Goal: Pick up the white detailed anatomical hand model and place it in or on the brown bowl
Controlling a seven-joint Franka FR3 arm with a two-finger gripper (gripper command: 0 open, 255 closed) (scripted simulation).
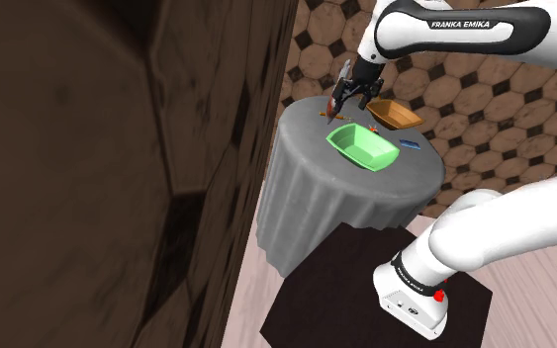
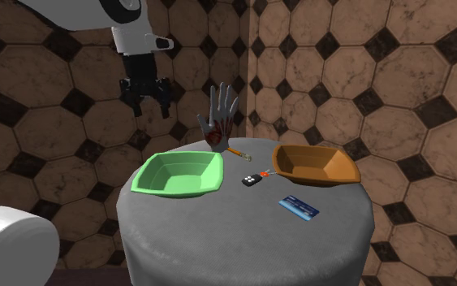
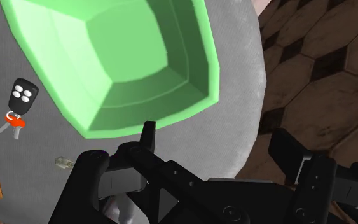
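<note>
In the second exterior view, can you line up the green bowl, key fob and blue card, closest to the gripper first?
1. Green bowl, just below the gripper.
2. Key fob, middle of the table.
3. Blue card, toward the front edge.

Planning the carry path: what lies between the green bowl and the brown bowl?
In the second exterior view, a black key fob lies on the table between them.

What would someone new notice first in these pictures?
The upright pale hand model, fingers spread and red at the wrist, stands at the far edge of the grey table in the second exterior view. The green bowl and the brown bowl flank it in front, and the open gripper hangs to that view's left of it.
</note>
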